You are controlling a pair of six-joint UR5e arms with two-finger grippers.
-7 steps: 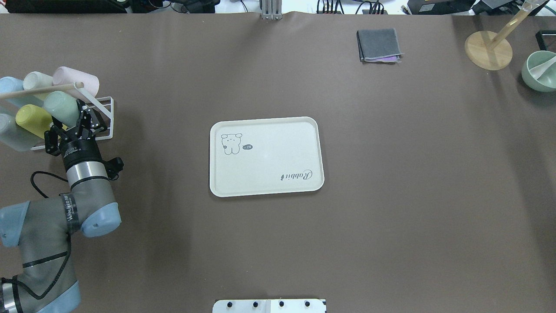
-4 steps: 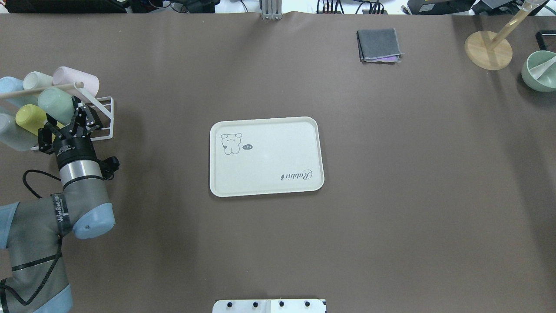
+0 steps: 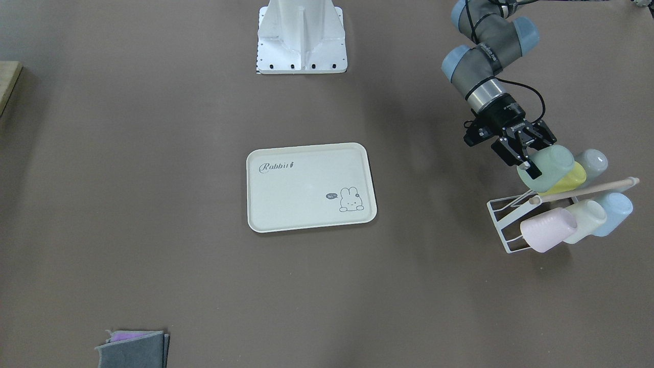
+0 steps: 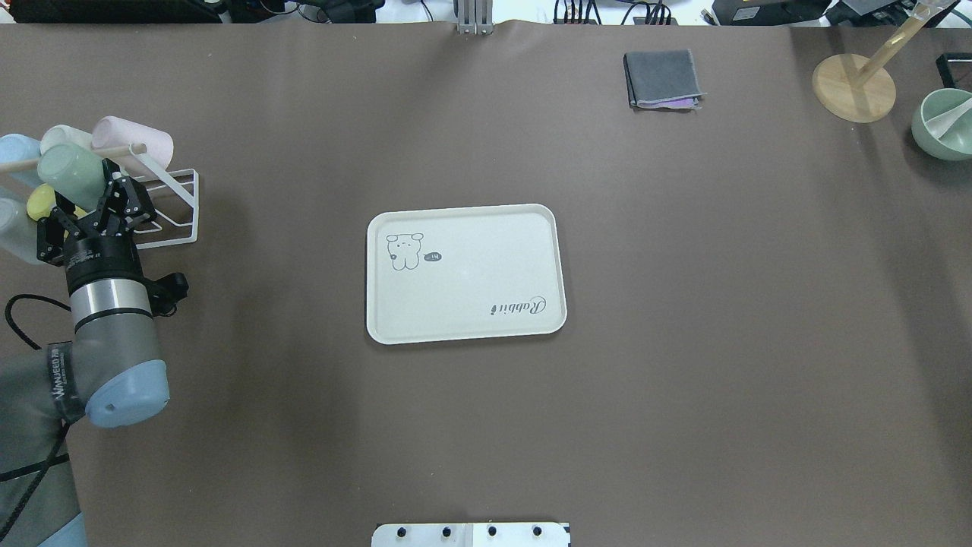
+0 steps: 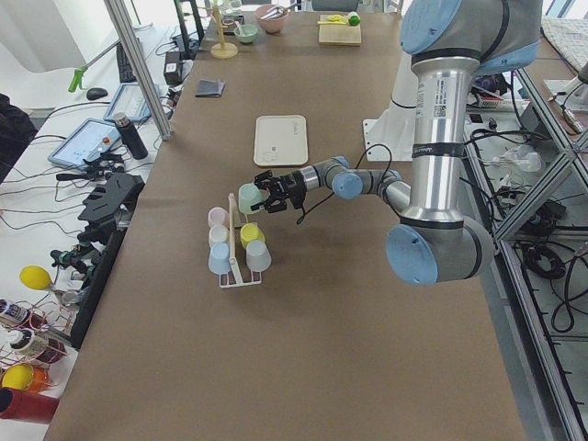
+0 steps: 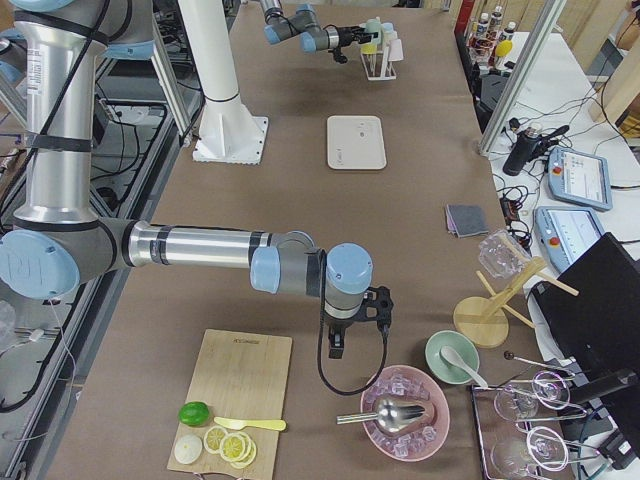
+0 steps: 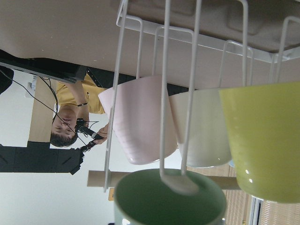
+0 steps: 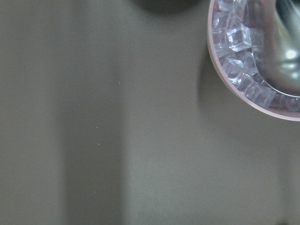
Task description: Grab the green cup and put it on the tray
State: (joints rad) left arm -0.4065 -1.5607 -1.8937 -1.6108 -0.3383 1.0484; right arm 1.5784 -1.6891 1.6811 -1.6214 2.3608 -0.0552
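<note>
My left gripper (image 4: 85, 194) is shut on the green cup (image 4: 67, 175), gripping it at its rim beside the white wire cup rack (image 4: 173, 211). It holds the cup upside down, above the yellow cup (image 4: 39, 203). In the front-facing view the gripper (image 3: 534, 156) and the green cup (image 3: 551, 164) sit over the rack (image 3: 503, 225). In the left wrist view the cup's teal mouth (image 7: 150, 204) fills the bottom, with a rack prong tip at it. The cream Rabbit tray (image 4: 467, 289) lies empty mid-table. My right gripper (image 6: 336, 345) hangs far off; I cannot tell its state.
The rack holds a pink cup (image 4: 140, 138), a whitish cup (image 3: 587, 217) and pale blue cups (image 3: 615, 209). A grey cloth (image 4: 661, 78), a wooden stand (image 4: 854, 87) and a green bowl (image 4: 945, 125) sit at the far right. A pink bowl of ice (image 8: 253, 70) is under the right wrist.
My left gripper has moved up with the green cup in it, drawing the cup up along the rack. The tray has not moved.
</note>
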